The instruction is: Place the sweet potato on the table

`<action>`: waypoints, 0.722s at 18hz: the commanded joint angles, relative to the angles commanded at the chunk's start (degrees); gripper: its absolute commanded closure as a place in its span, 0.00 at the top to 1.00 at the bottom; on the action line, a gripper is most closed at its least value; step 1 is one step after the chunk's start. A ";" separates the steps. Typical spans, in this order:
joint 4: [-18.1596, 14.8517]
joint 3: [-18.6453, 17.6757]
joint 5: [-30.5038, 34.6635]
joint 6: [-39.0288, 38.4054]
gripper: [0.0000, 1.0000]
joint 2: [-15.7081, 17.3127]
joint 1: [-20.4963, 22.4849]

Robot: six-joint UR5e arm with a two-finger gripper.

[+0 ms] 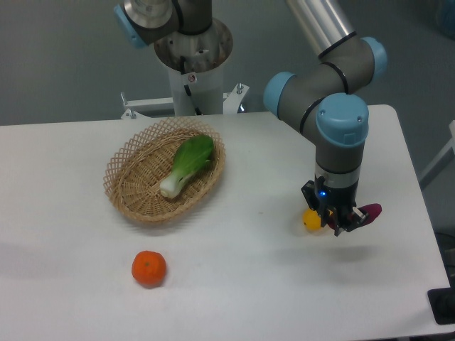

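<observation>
The dark magenta sweet potato (369,212) sticks out to the right from between the fingers of my gripper (342,225). The gripper points straight down and is shut on the sweet potato's left end, holding it low over the right part of the white table (249,284). The sweet potato does not touch the tabletop. A yellow oblong fruit (311,219) lies on the table just left of the gripper, partly hidden by it.
A woven wicker basket (128,170) with a green leafy vegetable (188,165) in it stands at the centre left. A round orange tangerine (148,268) lies near the front. The table's right edge is close to the gripper.
</observation>
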 joint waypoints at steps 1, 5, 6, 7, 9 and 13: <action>0.00 0.00 0.00 0.00 0.36 0.00 0.00; 0.00 0.00 0.09 -0.53 0.36 0.00 0.00; 0.00 0.09 0.00 -0.70 0.36 0.00 0.00; 0.00 0.09 0.00 -0.70 0.36 0.00 0.00; 0.00 0.00 -0.26 -0.88 0.36 0.00 0.00; 0.00 -0.35 -0.61 -1.14 0.36 0.09 0.00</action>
